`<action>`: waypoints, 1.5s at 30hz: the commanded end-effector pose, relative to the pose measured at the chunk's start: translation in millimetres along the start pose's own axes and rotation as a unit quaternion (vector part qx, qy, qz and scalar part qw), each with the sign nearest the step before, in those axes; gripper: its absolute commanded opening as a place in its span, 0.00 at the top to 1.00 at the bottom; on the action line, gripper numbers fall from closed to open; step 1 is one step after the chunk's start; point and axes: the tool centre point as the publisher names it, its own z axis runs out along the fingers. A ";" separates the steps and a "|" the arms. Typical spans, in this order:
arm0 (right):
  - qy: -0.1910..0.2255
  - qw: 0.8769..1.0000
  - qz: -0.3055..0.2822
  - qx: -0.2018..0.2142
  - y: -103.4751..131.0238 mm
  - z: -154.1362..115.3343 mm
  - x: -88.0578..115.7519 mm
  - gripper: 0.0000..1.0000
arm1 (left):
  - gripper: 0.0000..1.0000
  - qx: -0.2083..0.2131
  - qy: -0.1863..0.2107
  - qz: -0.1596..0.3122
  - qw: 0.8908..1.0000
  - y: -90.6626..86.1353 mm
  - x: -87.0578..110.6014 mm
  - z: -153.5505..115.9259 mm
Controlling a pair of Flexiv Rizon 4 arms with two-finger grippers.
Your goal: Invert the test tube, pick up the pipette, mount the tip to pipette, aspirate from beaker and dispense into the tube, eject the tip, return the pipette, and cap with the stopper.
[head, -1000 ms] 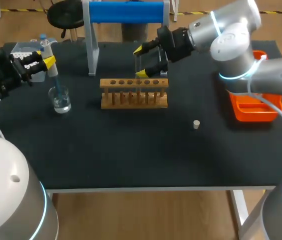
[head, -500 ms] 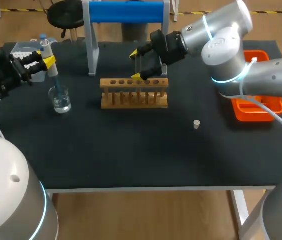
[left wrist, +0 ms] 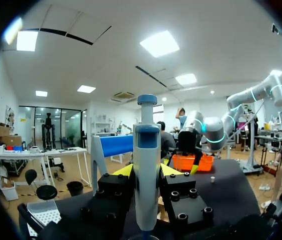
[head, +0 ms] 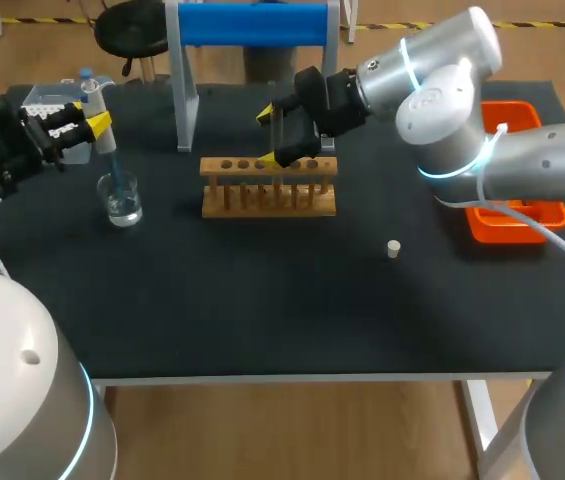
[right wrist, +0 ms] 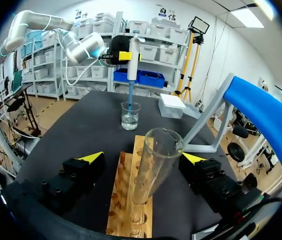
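Upper left of the frame, the left tool [head: 95, 121] pinches the pipette [head: 108, 152], its tip down in the beaker [head: 121, 203]. Draw up slowly with the tip submerged (and hold it vertical). Upper centre, the right tool [head: 276, 136] is spread around the test tube [right wrist: 155, 165], which stands upright in the rack [head: 268, 190].

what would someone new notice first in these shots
The left gripper at the table's left holds a blue pipette upright, its tip down in a beaker of clear liquid. At the middle, the right gripper has its open fingers either side of a glass tube standing in the wooden rack, not touching it. An orange tray sits at the right edge.
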 end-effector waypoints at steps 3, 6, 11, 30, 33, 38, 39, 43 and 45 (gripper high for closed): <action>-0.005 1.000 -0.001 0.005 3.0 -2.5 -0.3 0.00 | 1.00 0.001 0.001 0.000 1.000 0.0 -0.2 -0.6; -0.006 1.000 -0.003 0.009 4.9 -3.6 -1.1 0.00 | 1.00 0.001 0.001 0.000 1.000 0.0 -0.2 -0.6; -0.006 1.000 -0.002 0.010 6.1 -5.0 -0.5 0.00 | 1.00 0.001 0.001 0.000 1.000 0.0 -0.2 -0.6; -0.007 1.000 -0.002 0.010 6.1 -5.7 -0.2 0.00 | 1.00 0.001 0.001 0.000 1.000 0.0 -0.2 -0.6; -0.007 1.000 -0.002 0.010 6.1 -5.7 -0.2 0.00 | 1.00 0.001 0.001 0.000 1.000 0.0 -0.2 -0.6; -0.007 1.000 -0.002 0.010 6.1 -5.7 -0.2 0.00 | 1.00 -0.006 -0.003 0.007 1.000 -13.4 1.4 -2.4; -0.007 1.000 -0.002 0.010 6.1 -5.7 -0.2 0.00 | 1.00 -0.006 -0.003 0.010 1.000 -16.8 1.9 -2.6; -0.007 1.000 -0.002 0.010 6.1 -5.7 -0.2 0.00 | 1.00 -0.009 -0.003 0.021 1.000 -30.9 3.1 -2.0; -0.007 1.000 -0.002 0.010 6.1 -5.7 -0.2 0.00 | 1.00 -0.010 -0.004 0.028 1.000 -38.4 3.0 -1.8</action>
